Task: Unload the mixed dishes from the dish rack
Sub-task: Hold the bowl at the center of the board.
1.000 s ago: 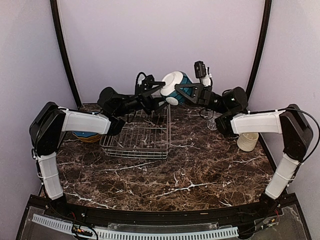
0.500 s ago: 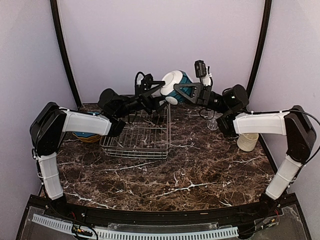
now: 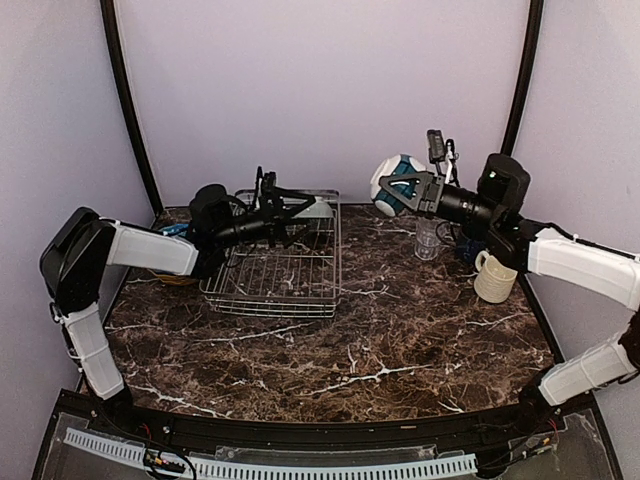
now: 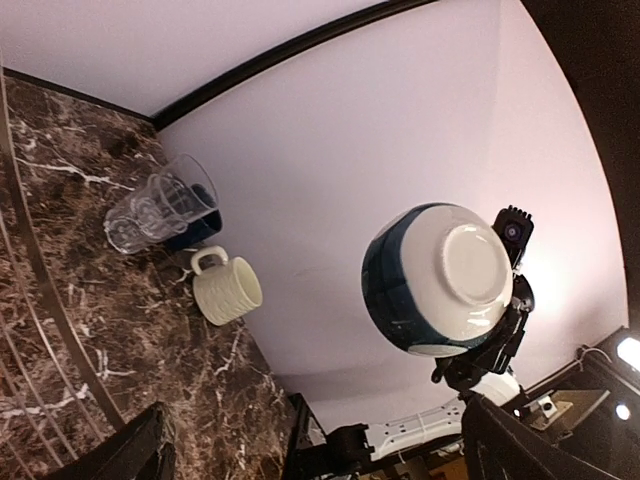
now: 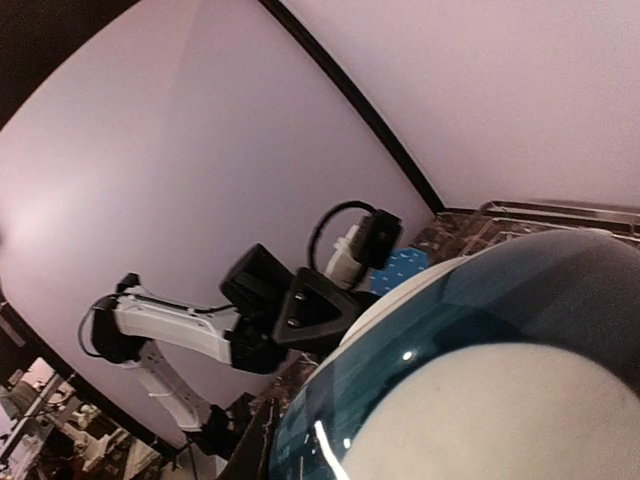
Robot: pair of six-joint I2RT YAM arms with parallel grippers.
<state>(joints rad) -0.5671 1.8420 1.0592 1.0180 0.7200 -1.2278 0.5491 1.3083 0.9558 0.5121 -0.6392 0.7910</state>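
Observation:
A bowl (image 3: 393, 184), dark blue outside with a white base and rim, hangs in the air to the right of the dish rack (image 3: 272, 278), and my right gripper (image 3: 408, 190) is shut on its rim. The left wrist view shows the bowl (image 4: 440, 278) from below. It fills the lower right of the right wrist view (image 5: 480, 380) and hides those fingers. My left gripper (image 3: 292, 210) is open and holds nothing, above the rack's far edge. Its fingers (image 4: 135, 455) frame the bottom of the left wrist view.
A clear glass (image 3: 427, 240), a dark blue mug (image 3: 466, 246) and a cream ribbed mug (image 3: 495, 278) stand on the marble at the right. Plates (image 3: 172, 272) lie left of the rack under the left arm, one of them blue and dotted (image 5: 400, 270). Purple walls close the back and sides.
Both grippers were at the bowl over the rack's far edge. The left gripper has opened and dropped back over the rack. The right arm has carried the bowl away to the right.

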